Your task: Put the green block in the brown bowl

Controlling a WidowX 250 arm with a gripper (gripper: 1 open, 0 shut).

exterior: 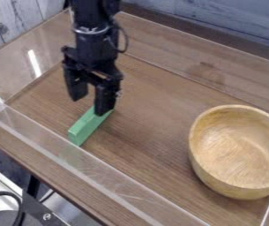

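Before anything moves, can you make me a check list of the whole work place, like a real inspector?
Surface: brown wooden table top, with a see-through strip along its near left edge.
Job's things: green block lies on the table, its far end next to the claw; brown bowl sits at the right, with nothing seen in it.
Clutter: nothing seen.
Claw: open, pointing down over the far end of the block; I can't tell if it touches.
Cables: black cable curls at the bottom left, off the table.
Surroundings: pale wall or panel at the top left.
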